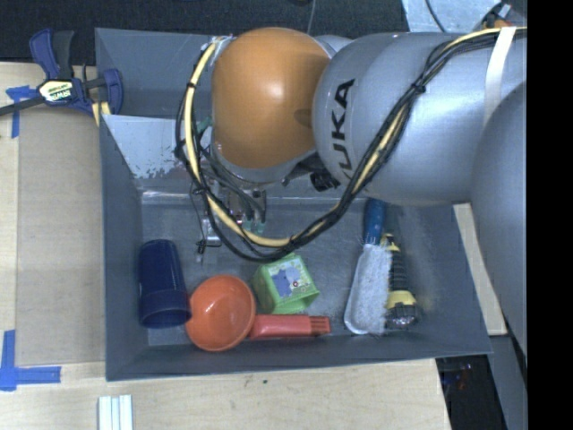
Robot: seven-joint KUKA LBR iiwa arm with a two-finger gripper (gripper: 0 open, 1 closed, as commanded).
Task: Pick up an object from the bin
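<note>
My gripper (209, 233) hangs under the orange wrist cover over the left middle of the bin, mostly hidden by cables. It sits just above and to the right of a dark blue cup (161, 285) lying on its side at the bin's left. An orange-red ladle (221, 313) lies in front of the gripper, its bowl beside the cup and its handle pointing right. A green cube (286, 283) with a blue-and-white face rests against the ladle's handle. Nothing shows between the gripper's jaws.
A white brush (369, 280) with a blue handle lies at the right of the bin, with a small yellow-and-black object (400, 301) beside it. The arm and its orange cover hang over the bin's back and right.
</note>
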